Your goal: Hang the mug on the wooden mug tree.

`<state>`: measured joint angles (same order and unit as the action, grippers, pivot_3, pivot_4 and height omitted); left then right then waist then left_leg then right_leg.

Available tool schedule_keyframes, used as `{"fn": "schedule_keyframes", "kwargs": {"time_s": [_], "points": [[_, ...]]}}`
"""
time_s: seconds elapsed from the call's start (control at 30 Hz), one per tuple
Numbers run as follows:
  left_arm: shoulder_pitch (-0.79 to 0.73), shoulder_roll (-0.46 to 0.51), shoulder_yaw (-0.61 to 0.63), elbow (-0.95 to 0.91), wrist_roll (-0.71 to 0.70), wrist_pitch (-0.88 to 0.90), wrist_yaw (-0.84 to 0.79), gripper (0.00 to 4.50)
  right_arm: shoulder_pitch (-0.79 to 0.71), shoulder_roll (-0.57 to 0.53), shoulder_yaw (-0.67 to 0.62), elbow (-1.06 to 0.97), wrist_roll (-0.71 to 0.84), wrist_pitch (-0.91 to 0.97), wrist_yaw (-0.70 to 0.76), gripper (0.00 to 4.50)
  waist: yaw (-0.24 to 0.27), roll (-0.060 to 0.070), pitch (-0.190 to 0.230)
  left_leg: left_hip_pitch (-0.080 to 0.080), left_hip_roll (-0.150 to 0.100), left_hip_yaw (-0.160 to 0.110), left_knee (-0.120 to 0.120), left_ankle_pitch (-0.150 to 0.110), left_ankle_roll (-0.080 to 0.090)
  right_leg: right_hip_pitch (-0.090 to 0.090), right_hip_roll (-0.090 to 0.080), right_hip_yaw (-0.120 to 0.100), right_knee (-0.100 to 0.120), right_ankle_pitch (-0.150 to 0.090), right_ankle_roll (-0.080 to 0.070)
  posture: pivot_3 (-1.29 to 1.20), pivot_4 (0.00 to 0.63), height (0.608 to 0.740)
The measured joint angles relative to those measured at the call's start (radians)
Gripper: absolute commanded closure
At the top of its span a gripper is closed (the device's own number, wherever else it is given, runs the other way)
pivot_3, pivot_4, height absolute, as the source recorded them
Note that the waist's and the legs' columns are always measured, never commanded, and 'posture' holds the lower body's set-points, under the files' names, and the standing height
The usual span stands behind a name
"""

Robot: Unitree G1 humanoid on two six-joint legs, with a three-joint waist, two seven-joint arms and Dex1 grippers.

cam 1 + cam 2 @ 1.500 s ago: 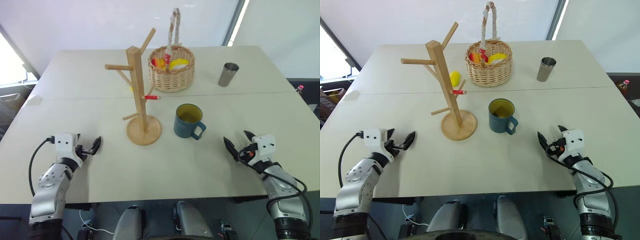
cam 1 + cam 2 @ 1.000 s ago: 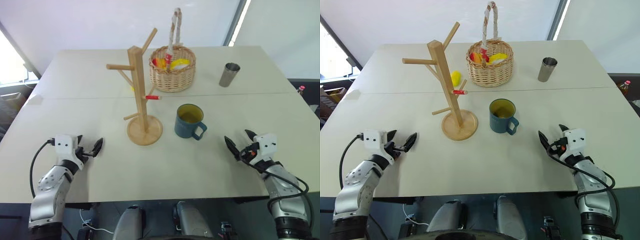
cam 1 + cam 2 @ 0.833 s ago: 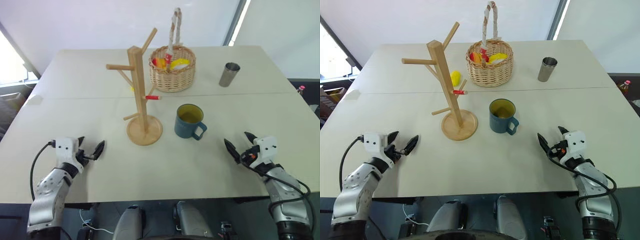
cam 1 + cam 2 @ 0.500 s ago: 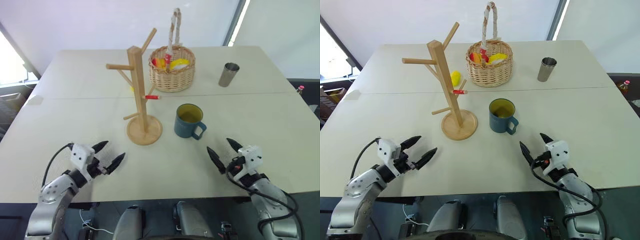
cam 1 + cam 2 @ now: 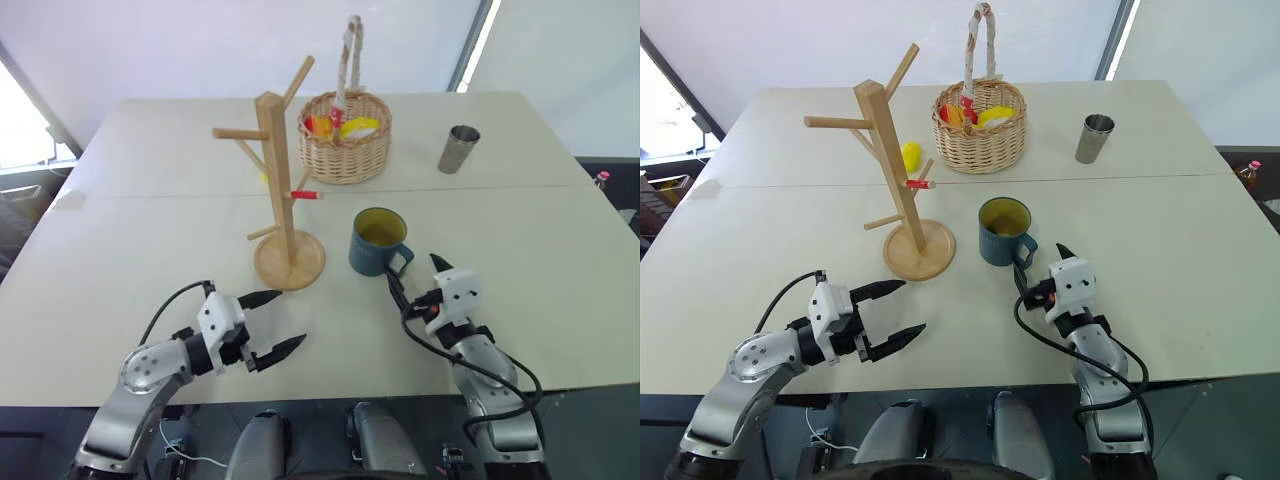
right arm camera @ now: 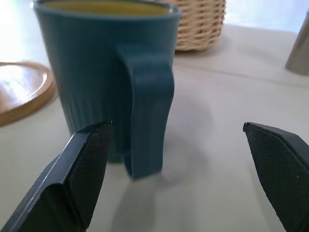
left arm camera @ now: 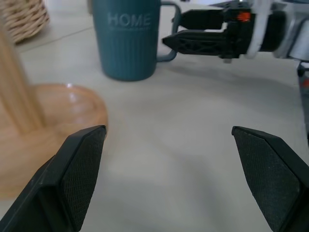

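Your left gripper (image 5: 268,324) gapes wide, empty, near the table (image 5: 120,250) edge. Your right gripper (image 5: 413,278), wide and empty, faces the mug (image 5: 377,241) handle. The mug stands upright, handle toward you, right of the upright mug tree (image 5: 281,196).

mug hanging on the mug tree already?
No, the mug stands upright on the table beside the wooden mug tree, on no peg.
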<state>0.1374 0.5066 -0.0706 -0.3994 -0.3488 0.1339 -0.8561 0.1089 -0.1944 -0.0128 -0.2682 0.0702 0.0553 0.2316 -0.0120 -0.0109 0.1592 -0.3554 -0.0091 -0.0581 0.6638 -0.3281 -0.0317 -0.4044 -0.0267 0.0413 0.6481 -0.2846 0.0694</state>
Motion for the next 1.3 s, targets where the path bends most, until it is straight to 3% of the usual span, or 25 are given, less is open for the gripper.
{"fn": "schedule_keyframes", "kwargs": {"time_s": [0.37, 0.7, 0.8, 1.03, 1.3], "points": [[-0.005, -0.007, -0.026, -0.002, 0.022, 0.0, 0.031, 0.0, -0.002, -0.007, -0.05, 0.026, -0.011, 0.007, -0.041, 0.04, -0.002, 0.0, 0.0, 0.0, 0.0, 0.0, 0.0, 0.0, 0.0, 0.0, 0.001, 0.0, 0.001, 0.0, 0.0, 0.0, 0.15, 0.74], [0.003, -0.007, -0.032, -0.011, 0.022, -0.007, 0.034, 0.0, -0.1, 0.021, -0.051, 0.15, -0.005, 0.025, -0.05, 0.04, -0.003, 0.0, 0.0, 0.001, 0.0, 0.0, 0.0, 0.0, 0.0, 0.0, 0.001, 0.0, 0.001, 0.0, 0.0, 0.0, 0.15, 0.74], [0.005, -0.006, -0.032, -0.011, 0.022, -0.008, 0.035, 0.0, -0.117, 0.027, -0.052, 0.178, 0.01, 0.022, -0.045, 0.85, -0.003, 0.0, 0.0, 0.0, 0.0, 0.0, 0.0, 0.0, 0.0, 0.0, 0.001, 0.0, 0.001, 0.0, 0.0, 0.0, 0.15, 0.74], [0.005, -0.006, -0.032, -0.011, 0.023, -0.009, 0.051, 0.0, -0.116, 0.029, -0.037, 0.188, 0.05, -0.001, 0.014, 4.46, -0.003, 0.0, 0.0, 0.001, 0.0, 0.0, 0.0, 0.0, 0.0, 0.0, 0.001, 0.0, 0.001, 0.0, 0.0, 0.0, 0.15, 0.74], [0.005, -0.006, -0.032, -0.007, 0.034, -0.02, 0.054, 0.0, -0.096, -0.016, 0.012, 0.15, 0.026, -0.036, 0.075, 4.49, -0.003, 0.0, 0.0, 0.001, 0.0, 0.0, 0.0, 0.0, 0.0, 0.0, 0.001, 0.0, 0.001, 0.0, 0.001, 0.0, 0.15, 0.74]]}}
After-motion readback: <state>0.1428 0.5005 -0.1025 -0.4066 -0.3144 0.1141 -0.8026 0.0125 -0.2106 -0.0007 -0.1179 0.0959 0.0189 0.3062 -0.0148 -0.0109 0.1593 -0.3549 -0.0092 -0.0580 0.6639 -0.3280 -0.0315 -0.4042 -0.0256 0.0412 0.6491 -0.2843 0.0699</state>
